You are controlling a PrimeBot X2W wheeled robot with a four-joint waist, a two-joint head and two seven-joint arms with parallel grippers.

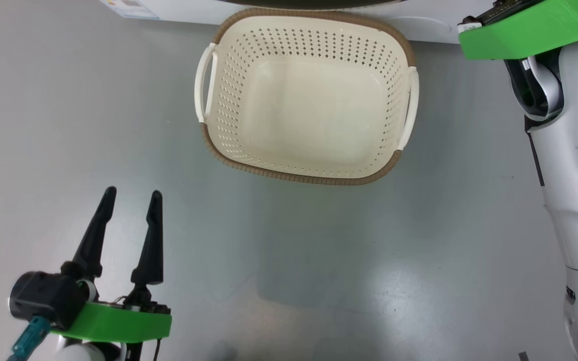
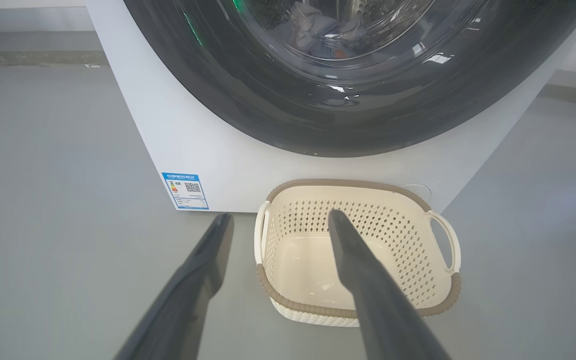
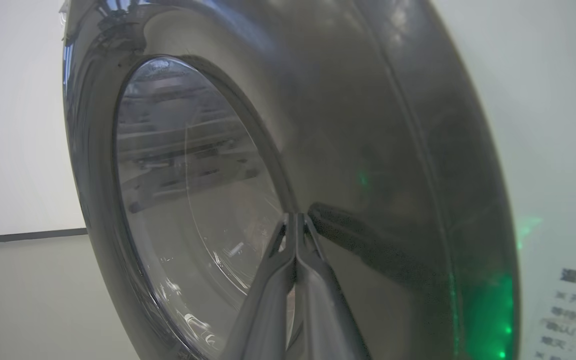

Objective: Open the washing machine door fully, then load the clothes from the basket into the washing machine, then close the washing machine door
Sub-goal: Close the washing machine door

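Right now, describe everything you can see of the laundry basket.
The basket is a small cream-white plastic tub, rounded-rectangular, its sloping walls perforated with rows of little holes and its bottom solid. A brown woven-look rim runs round the top, and two white loop handles sit on the short sides. It stands upright and empty on the grey floor, close before the white washing machine; whether they touch cannot be told. The open left gripper is apart from it.
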